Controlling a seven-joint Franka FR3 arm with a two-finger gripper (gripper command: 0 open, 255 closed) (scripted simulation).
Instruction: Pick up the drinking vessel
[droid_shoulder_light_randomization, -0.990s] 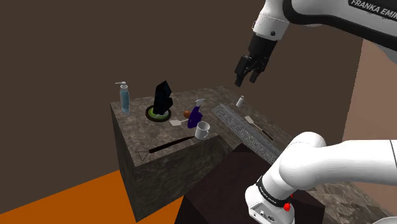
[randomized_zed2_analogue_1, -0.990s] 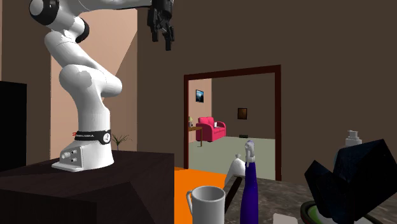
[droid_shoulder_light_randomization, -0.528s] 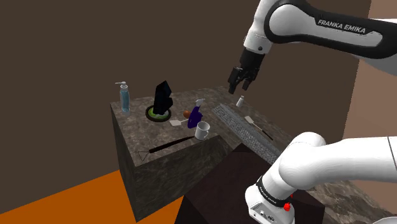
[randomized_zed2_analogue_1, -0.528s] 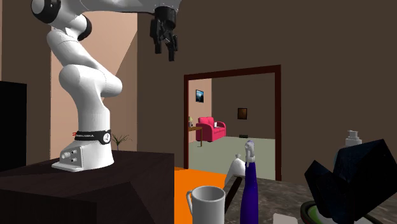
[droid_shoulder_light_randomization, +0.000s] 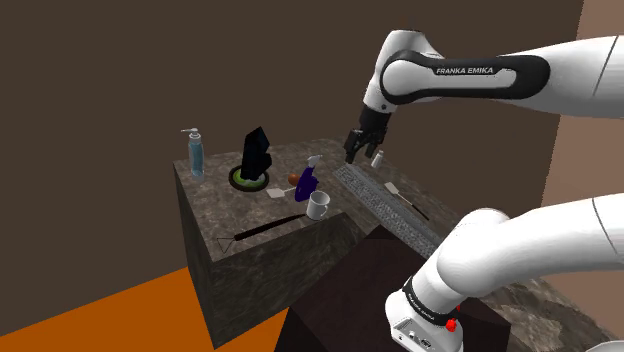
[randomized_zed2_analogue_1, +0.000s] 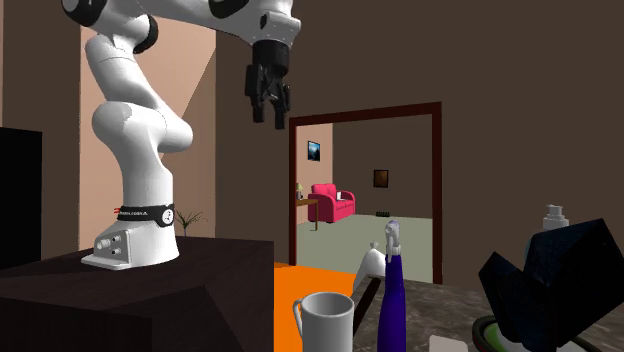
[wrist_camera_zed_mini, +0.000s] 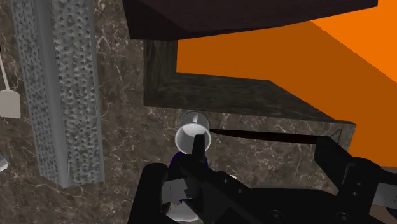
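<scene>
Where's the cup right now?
In the shoulder view the white mug stands near the front edge of the stone counter, beside the dark blue spray bottle, right of a thin dark stick.

Open air stands above the mug (droid_shoulder_light_randomization: 318, 206) on the counter (droid_shoulder_light_randomization: 215, 200); in the shoulder view a purple bottle (droid_shoulder_light_randomization: 306, 180) crowds it at 11 o'clock, a dark stick (droid_shoulder_light_randomization: 268, 228) lies near at 8 o'clock, and a grey strip (droid_shoulder_light_randomization: 375, 200) runs apart at 3 o'clock.
</scene>
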